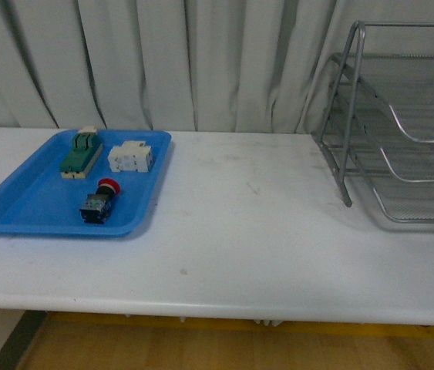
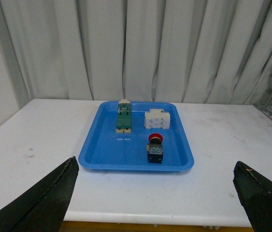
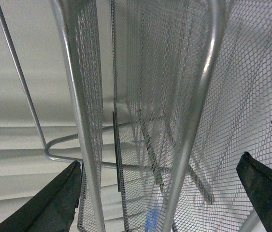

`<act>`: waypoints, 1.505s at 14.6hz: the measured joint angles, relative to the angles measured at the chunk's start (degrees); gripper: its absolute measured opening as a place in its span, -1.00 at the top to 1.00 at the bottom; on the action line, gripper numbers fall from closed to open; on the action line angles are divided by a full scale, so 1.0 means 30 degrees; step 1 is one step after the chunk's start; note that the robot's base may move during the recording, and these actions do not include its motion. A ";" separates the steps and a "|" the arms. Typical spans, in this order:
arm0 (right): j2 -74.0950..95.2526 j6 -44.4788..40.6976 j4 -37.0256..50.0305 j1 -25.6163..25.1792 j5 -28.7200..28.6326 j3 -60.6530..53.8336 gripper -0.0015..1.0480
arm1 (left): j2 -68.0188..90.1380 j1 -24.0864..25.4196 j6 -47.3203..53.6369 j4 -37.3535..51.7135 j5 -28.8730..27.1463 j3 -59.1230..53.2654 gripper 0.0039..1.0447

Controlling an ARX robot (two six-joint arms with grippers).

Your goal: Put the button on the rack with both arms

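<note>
The button (image 1: 99,202), red cap on a black body, lies in the near part of the blue tray (image 1: 16,206) at the table's left. It also shows in the left wrist view (image 2: 155,147). The silver wire rack (image 1: 402,123) stands at the table's right. My left gripper (image 2: 157,198) is open and empty, back from the tray's near edge with the button ahead of it. My right gripper (image 3: 164,193) is open and empty, close against the rack's mesh (image 3: 174,96). Neither arm shows in the front view.
A green-topped beige switch block (image 1: 82,153) and a white rectangular block (image 1: 130,157) lie at the far side of the blue tray. Grey curtains hang behind the white table (image 1: 263,231). The table's front edge runs close below.
</note>
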 joint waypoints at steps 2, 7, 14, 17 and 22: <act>0.0204 -0.0306 0.0044 0.0342 -0.0015 0.0284 -0.87 | 0.0000 0.0000 0.0000 0.0000 0.0000 0.0000 -0.88; 0.1100 -0.0685 -0.0007 0.0663 -0.0036 0.0576 -0.87 | 0.0000 0.0000 0.0000 0.0000 0.0000 -0.0007 -0.88; 0.1457 -0.1450 -0.0022 0.0925 -0.0015 0.1989 -0.30 | 0.0000 0.0000 0.0000 0.0000 0.0000 -0.0007 -0.88; 0.1719 -0.1851 -0.0146 0.1071 -0.0015 0.2288 0.40 | 0.0000 0.0000 0.0000 0.0000 0.0000 0.0000 -0.88; 0.2033 -0.0838 0.0240 0.0838 -0.0182 0.1610 0.91 | 0.0000 0.0000 0.0000 0.0000 -0.0007 -0.0007 -0.88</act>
